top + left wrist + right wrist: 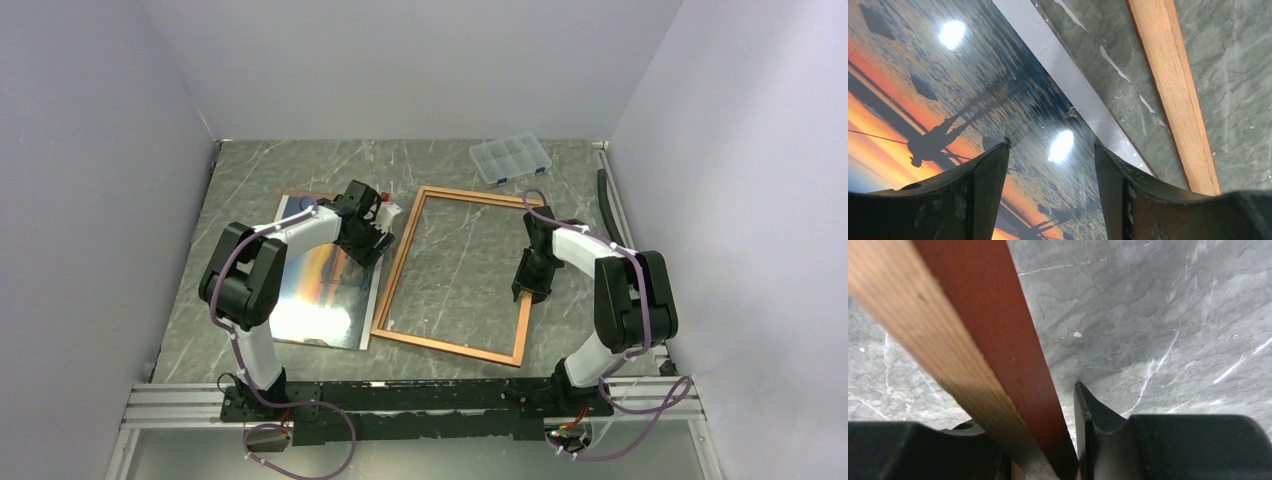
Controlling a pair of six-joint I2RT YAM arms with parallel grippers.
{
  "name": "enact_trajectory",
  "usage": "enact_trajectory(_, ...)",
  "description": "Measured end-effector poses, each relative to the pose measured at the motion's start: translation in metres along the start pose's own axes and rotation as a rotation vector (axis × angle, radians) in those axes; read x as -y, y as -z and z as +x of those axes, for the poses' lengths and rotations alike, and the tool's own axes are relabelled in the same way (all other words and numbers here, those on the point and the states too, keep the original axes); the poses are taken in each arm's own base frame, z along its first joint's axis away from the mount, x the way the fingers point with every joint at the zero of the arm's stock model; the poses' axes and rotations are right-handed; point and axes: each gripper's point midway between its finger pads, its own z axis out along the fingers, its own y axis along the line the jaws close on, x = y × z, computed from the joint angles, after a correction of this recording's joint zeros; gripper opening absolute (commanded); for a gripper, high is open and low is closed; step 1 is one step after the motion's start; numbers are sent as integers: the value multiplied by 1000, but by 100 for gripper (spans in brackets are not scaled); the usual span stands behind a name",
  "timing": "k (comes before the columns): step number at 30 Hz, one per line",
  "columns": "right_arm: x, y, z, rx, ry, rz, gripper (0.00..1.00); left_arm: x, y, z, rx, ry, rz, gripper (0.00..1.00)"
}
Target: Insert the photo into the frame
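The photo (320, 290), a glossy sunset print, lies flat on the table left of the frame (400, 255). My left gripper (365, 240) hovers over the photo's right part, fingers down. In the left wrist view it (1050, 145) stands open with only the photo (948, 75) showing between the fingers, and the frame's left rail (1173, 90) runs beside it. My right gripper (528, 290) sits on the frame's right rail. In the right wrist view that rail (973, 330) fills the gap between the fingers of the right gripper (1033, 405) and hides part of the left finger.
A clear compartment box (510, 158) stands at the back right. A brown board edge (300, 192) shows behind the photo's far side. A black cable (605, 200) runs along the right wall. Grey walls close in three sides.
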Motion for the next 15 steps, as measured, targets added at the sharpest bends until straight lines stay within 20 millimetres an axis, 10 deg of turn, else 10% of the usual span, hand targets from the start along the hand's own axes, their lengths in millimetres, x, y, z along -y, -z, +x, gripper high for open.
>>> enact_trajectory(7, -5, -2, -13, -3, -29, 33, 70, 0, -2, -3, 10, -5, -2, 68)
enact_trajectory(15, -8, -3, -33, 41, -45, 58, 70, 8, -3, -6, 17, -26, 7, 68)
